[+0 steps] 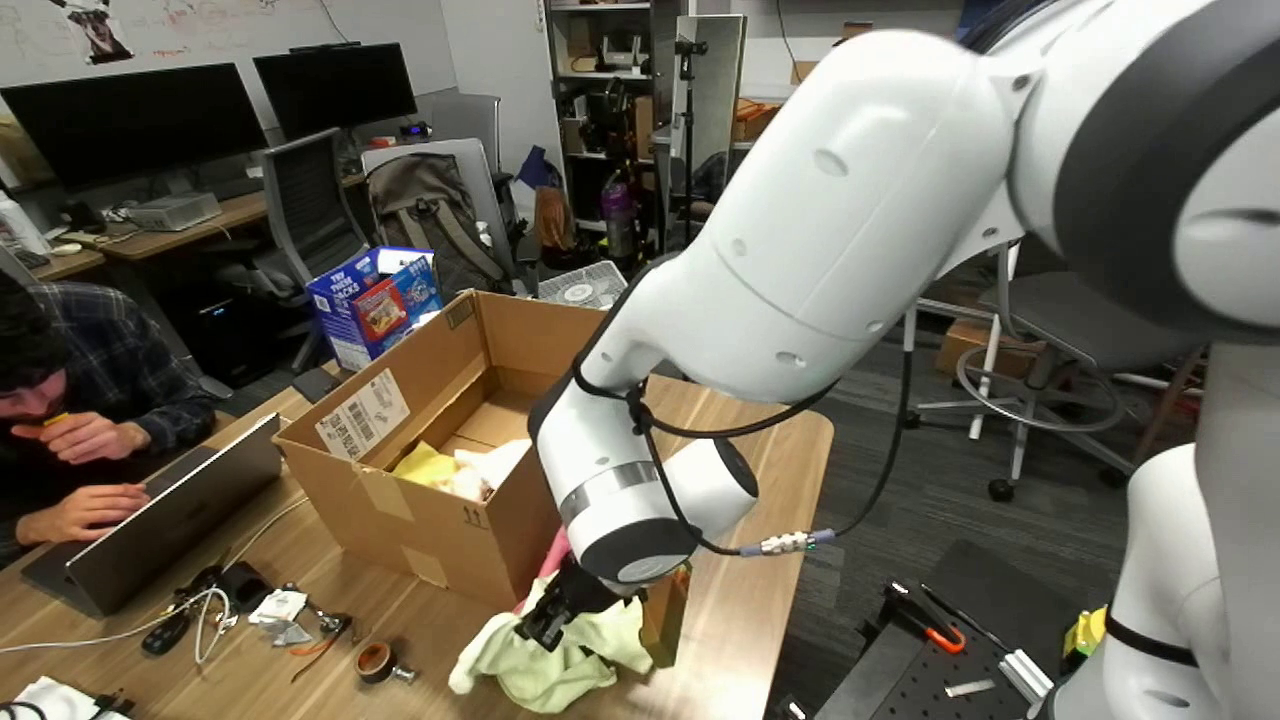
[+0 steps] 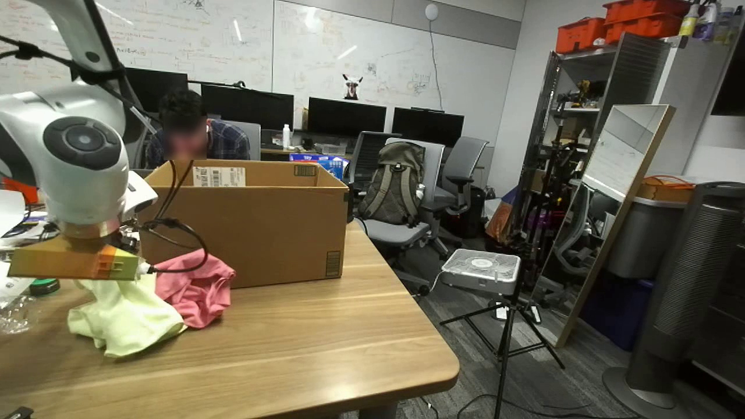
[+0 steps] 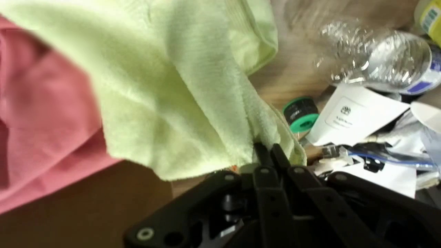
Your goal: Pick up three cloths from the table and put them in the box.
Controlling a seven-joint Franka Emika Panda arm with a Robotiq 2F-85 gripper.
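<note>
My gripper (image 3: 269, 147) is shut on a fold of the pale yellow-green cloth (image 3: 172, 89). In both exterior views this cloth (image 1: 540, 685) (image 2: 125, 320) is bunched beside the box, and its lower part appears to rest on the table. The pink cloth (image 2: 198, 291) lies between it and the box wall; only a strip of it (image 1: 557, 550) shows past the arm in an exterior view. The open cardboard box (image 1: 400, 530) (image 2: 250, 233) stands on the table. Inside it lie a yellow cloth (image 1: 425, 465) and a whitish bundle (image 1: 490, 465). The fingertips are partly hidden in an exterior view.
A tape roll (image 1: 375, 660), small electronics and a laptop (image 1: 180, 510) lie on the table. A person (image 1: 100, 400) sits behind the laptop. A plastic bottle (image 3: 389, 58), a green-edged spool (image 3: 301, 115) and white papers (image 3: 355, 113) lie near the cloth. The table's edge (image 2: 430, 387) is close by.
</note>
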